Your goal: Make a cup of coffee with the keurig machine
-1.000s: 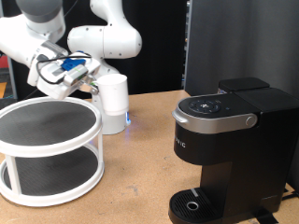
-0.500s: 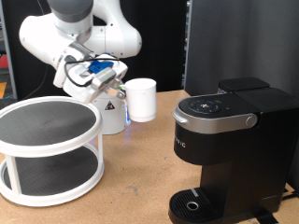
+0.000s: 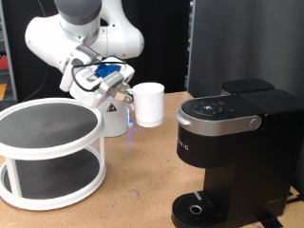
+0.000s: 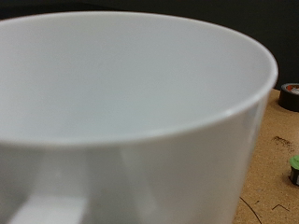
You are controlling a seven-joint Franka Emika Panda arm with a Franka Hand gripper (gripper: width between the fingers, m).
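The white cup [image 3: 147,104] hangs in the air above the table, held by its handle side in my gripper [image 3: 126,99], which is shut on it. It sits to the exterior view's left of the black keurig machine [image 3: 233,152], about level with the machine's silver-handled lid [image 3: 220,113], which is closed. The machine's round drip tray [image 3: 197,209] stands empty at the exterior view's bottom. In the wrist view the cup [image 4: 131,121] fills almost the whole picture, rim and pale outer wall close up; my fingers do not show there.
A white two-tier round rack [image 3: 49,152] with dark shelves stands at the exterior view's left. The robot base [image 3: 114,119] with a blue light is behind the cup. A dark panel [image 3: 247,43] rises behind the machine. Small round items [image 4: 291,93] lie on the wooden table.
My gripper has carried the cup from near the robot base to the exterior view's right, towards the keurig machine. Over the last half second it moved only a little further right.
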